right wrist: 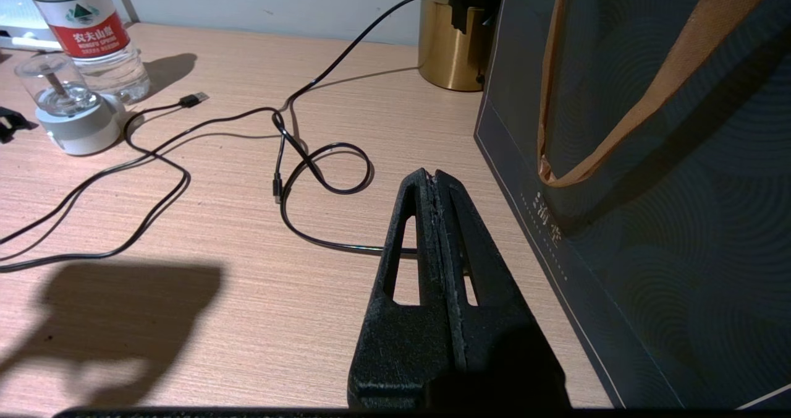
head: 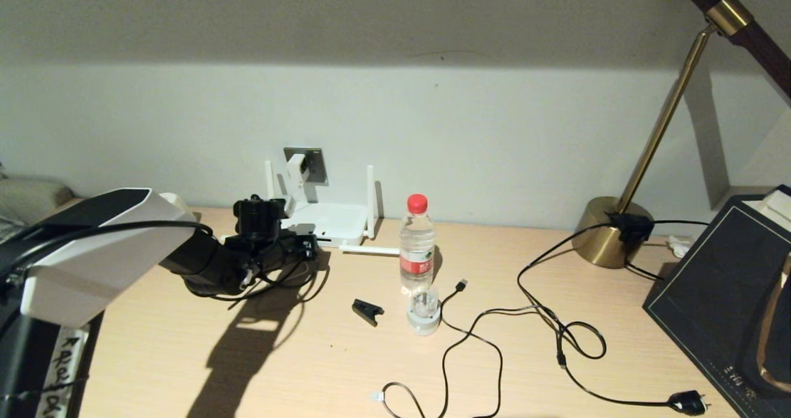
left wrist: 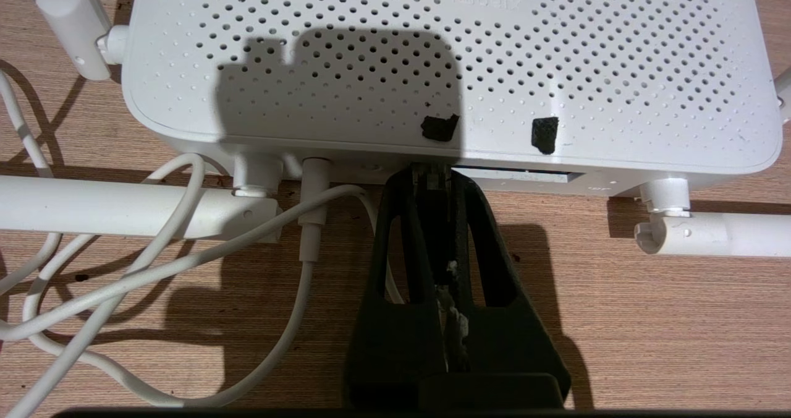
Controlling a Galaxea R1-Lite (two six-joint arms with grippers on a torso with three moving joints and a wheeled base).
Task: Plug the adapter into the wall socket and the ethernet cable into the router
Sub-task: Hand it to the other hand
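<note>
The right gripper (right wrist: pixel 436 177) rests clenched and empty above the desk. Farther off, the left gripper (left wrist: pixel 432 180) pinches the ethernet cable's connector (left wrist: pixel 431 174) at the router (left wrist: pixel 445 65) port. The small, rigid plug is probably best gripped by its body. Beyond, the adapter (head: pixel 298 167) sits in the wall socket (head: pixel 315 161).

A pale wall (head: pixel 494 127) rises behind a light wood-grain desk (head: pixel 309 356), its upper part in shadow, the lower band lit. A brass lamp (head: pixel 618 229) stands at the desk's far right, its stem slanting upward. Hard shadows fall across the desktop.
</note>
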